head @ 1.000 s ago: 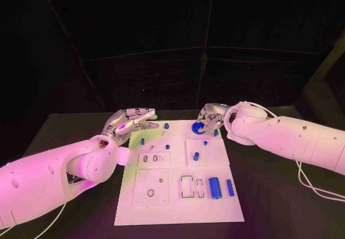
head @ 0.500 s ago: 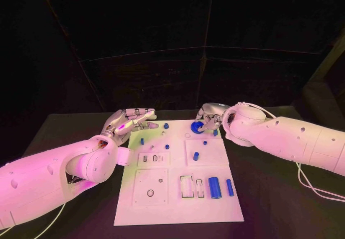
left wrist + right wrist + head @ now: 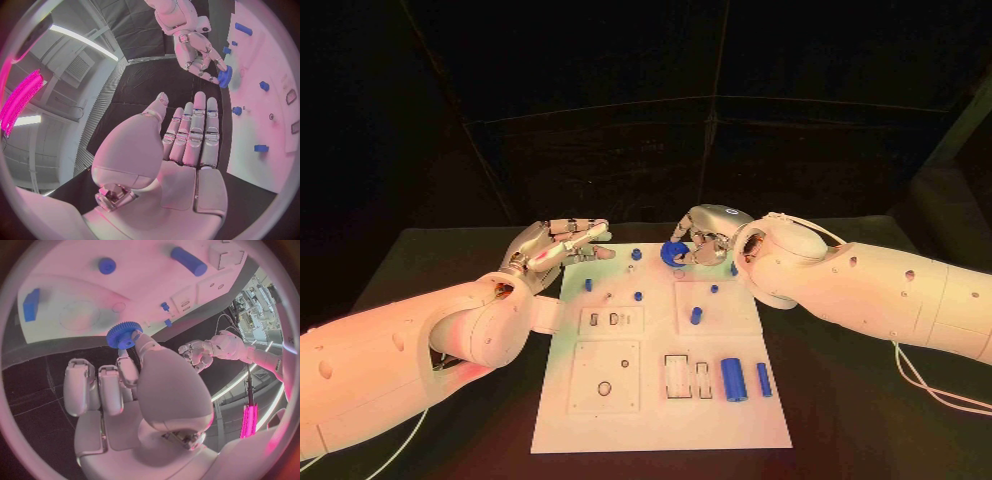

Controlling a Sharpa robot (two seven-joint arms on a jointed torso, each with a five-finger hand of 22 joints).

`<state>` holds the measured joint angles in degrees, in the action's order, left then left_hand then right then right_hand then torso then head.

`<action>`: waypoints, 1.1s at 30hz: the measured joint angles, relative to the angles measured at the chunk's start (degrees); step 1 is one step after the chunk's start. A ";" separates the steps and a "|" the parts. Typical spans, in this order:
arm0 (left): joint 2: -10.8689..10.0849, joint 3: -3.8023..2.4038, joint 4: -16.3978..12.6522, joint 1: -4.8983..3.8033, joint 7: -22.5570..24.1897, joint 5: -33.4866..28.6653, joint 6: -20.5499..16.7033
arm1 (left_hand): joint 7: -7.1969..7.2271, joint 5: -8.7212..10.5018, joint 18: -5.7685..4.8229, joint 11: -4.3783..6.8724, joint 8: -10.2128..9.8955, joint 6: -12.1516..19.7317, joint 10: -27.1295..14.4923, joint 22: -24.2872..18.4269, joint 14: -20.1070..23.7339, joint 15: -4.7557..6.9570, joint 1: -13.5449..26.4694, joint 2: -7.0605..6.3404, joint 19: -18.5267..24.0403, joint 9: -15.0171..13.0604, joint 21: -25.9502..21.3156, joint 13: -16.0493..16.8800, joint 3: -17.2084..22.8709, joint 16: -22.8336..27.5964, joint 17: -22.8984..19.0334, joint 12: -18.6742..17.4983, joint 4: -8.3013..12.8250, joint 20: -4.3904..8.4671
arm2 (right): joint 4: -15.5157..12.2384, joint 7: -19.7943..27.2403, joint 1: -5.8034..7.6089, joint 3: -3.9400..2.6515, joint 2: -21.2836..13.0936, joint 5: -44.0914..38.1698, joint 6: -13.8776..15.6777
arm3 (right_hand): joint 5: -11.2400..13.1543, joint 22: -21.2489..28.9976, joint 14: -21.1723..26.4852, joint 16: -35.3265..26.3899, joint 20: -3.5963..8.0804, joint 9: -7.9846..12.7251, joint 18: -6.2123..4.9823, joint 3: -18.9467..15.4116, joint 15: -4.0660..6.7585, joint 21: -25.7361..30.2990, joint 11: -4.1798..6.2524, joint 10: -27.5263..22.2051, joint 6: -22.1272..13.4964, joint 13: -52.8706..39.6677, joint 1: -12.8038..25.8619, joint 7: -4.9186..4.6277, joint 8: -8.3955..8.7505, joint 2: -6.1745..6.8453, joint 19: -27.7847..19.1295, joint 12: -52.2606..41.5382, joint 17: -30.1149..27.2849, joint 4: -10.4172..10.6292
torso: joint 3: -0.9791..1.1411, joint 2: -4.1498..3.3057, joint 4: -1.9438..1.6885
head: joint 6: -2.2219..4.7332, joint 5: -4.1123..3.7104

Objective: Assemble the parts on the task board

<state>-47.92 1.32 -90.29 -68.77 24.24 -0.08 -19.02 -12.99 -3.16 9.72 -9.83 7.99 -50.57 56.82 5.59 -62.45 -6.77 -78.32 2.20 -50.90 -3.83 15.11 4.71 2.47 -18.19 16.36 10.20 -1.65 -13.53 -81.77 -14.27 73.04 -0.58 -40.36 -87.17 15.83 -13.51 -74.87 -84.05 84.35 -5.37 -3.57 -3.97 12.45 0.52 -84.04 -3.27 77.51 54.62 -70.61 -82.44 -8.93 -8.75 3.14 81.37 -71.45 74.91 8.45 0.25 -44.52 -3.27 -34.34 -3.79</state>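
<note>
In the head view, a blue gear (image 3: 674, 252) is held pinched by the right hand (image 3: 702, 236) above the far edge of the task board (image 3: 661, 420). The left hand (image 3: 563, 245) is seen at the board's far left corner, fingers extended and holding nothing. Bare black table (image 3: 459, 255) lies beyond both hands.

In the left wrist view, the left hand (image 3: 181, 150) is shown flat, fingers together, beside the board's edge (image 3: 250, 170).

In the right wrist view, the gear (image 3: 124, 335) is clamped at the fingertips (image 3: 140, 342), over the board's rim (image 3: 56, 347).
</note>
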 measured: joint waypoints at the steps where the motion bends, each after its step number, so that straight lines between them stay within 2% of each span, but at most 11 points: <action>1: -0.05 0.00 0.02 0.00 0.00 0.00 0.01 | 0.00 0.00 0.00 0.00 0.00 0.00 0.00 0.00 0.00 0.00 0.00 0.00 0.00 0.00 -0.13 0.00 0.00 0.00 0.00 0.00 0.00 0.00 | -0.25 -0.19 0.00 0.00 0.27 -0.31 0.70 | 0.00 -0.06 0.00 0.01 0.15 0.00 0.01 0.10 0.00 -0.16 0.00 0.00 0.13 -0.14 0.07 0.06 0.00 0.07 0.19 -0.22 0.00 0.05 | 0.00 0.00 -0.01 | 0.03 0.10; 5: -0.39 0.00 0.09 0.00 0.00 -0.08 0.04 | 0.00 0.00 0.00 0.00 0.00 0.00 0.00 0.00 0.00 0.00 0.00 0.00 0.00 0.00 -0.24 0.00 0.00 0.00 0.00 0.00 0.00 0.00 | -0.65 -1.14 0.00 -0.01 2.49 -1.97 3.30 | 0.00 -0.08 0.00 0.01 -0.05 0.00 0.00 0.71 0.00 -0.44 0.03 0.03 0.17 -0.44 0.33 0.07 0.32 0.33 0.57 -0.24 0.00 0.06 | -0.01 -0.01 -0.03 | 0.03 0.58; 9: -0.57 0.00 0.11 0.00 0.01 -0.16 0.04 | 0.00 0.00 0.00 0.00 0.00 0.00 0.00 0.01 0.00 0.00 0.00 0.00 0.00 0.00 -0.24 0.00 0.00 0.00 0.04 0.00 0.00 0.00 | -0.08 -1.89 -0.12 0.14 4.83 -3.44 4.10 | 0.00 -0.07 0.00 0.01 0.08 -0.01 0.00 1.25 0.00 -0.44 0.19 0.19 0.24 -0.44 0.38 0.13 0.33 0.39 0.70 -0.24 0.00 -0.01 | -0.05 -0.03 -0.04 | -0.09 0.81; 14: -0.65 0.00 0.12 -0.01 0.02 -0.25 0.04 | 0.00 0.00 0.00 0.00 0.00 0.00 0.00 0.01 0.00 0.00 0.00 0.00 0.00 0.00 -0.24 0.01 0.00 0.00 0.04 0.00 0.00 0.00 | 1.84 -2.99 -1.19 0.40 7.88 -5.35 3.78 | 0.99 -0.07 0.21 0.01 0.15 -0.02 0.00 1.95 0.21 -0.44 0.19 0.19 0.25 -0.36 0.68 0.13 0.34 0.69 0.77 -0.24 0.00 -0.12 | -0.06 -0.04 -0.06 | -0.22 1.24; 20: -0.58 -0.01 0.20 -0.02 0.04 -0.31 0.07 | 0.00 0.00 0.00 0.00 0.00 0.00 0.00 0.01 0.00 0.00 0.00 0.00 0.00 0.00 -0.24 0.01 0.00 0.00 0.04 0.00 0.00 0.00 | 4.02 -3.82 -2.31 0.50 10.49 -7.20 2.81 | 1.22 -0.07 0.21 0.01 0.14 -0.02 -0.01 2.13 0.21 -0.44 0.19 0.19 0.25 -0.35 0.68 0.13 0.64 0.70 0.77 -0.24 0.00 -0.30 | 0.03 -0.10 -0.06 | -0.42 1.66; 33: -0.44 -0.01 0.32 -0.02 0.04 -0.41 0.09 | 0.00 0.00 0.00 0.00 0.00 0.00 0.00 -0.03 0.00 0.00 0.00 0.00 0.00 0.00 -0.24 0.01 0.00 0.00 0.09 0.00 -0.01 0.00 | 7.02 -4.51 -2.76 0.45 13.02 -9.19 1.55 | 1.70 -0.06 0.21 0.01 0.15 -0.10 -0.01 2.44 0.21 -0.44 0.19 0.19 0.41 -0.31 0.98 0.33 1.01 1.01 0.76 -0.24 0.04 -0.41 | 0.10 -0.09 0.12 | -0.56 2.35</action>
<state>-48.36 1.30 -89.97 -68.79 24.28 -0.48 -18.93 -12.98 -3.16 9.72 -9.83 8.00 -50.57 56.82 5.55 -62.45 -6.77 -78.32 2.20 -50.89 -3.83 14.87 4.73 2.47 -18.19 16.45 10.20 -1.66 -13.53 -74.75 -18.78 70.28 -0.13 -27.34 -96.36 17.38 -11.81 -74.93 -83.83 84.36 -5.22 -3.68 -3.98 14.89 0.73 -84.48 -3.08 77.70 55.03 -70.93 -81.47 -8.60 -7.74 4.15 82.13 -71.69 74.95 8.04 0.35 -44.61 -3.16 -34.90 -1.44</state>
